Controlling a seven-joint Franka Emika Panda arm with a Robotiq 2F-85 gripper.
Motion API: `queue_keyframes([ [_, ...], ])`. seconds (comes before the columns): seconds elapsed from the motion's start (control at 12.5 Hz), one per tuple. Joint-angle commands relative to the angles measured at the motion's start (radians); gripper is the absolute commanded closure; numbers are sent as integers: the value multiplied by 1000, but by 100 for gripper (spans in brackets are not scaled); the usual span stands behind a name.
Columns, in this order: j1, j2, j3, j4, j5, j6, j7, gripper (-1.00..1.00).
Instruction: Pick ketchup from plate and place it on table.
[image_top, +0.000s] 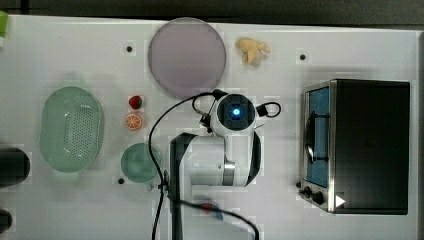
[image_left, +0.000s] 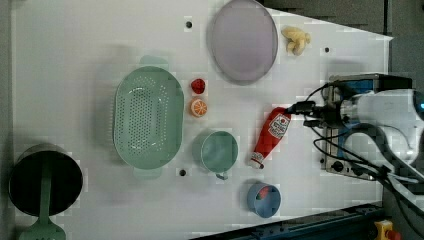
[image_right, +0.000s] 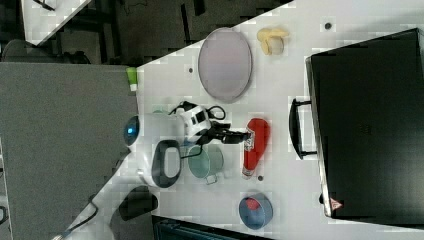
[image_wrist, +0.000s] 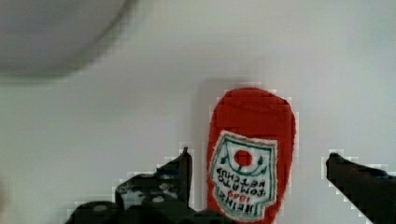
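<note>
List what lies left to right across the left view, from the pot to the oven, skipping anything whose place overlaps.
Black pot → green colander → orange slice → cup → ketchup, lying on the table → gripper, open at the bottle's base → oven.

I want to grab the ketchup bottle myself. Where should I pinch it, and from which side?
Probably best across the wide red body, near the label, coming straight down from above. The ketchup lies flat on the table, so only its top and long sides are free. Its body is slim enough to fit between fingers, as the open gripper straddling it suggests. The pale tip end looks narrower and likelier to slip.
</note>
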Motion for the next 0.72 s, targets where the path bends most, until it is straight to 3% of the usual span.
queue_keyframes([
  [0.08,-13,-156,-13,82,-1,-120,299,-100],
  [0.4,-14,-266,-14,247,-1,-482,400,-100],
  [0.72,-11,-278,-7,439,2,-636,400,-100],
])
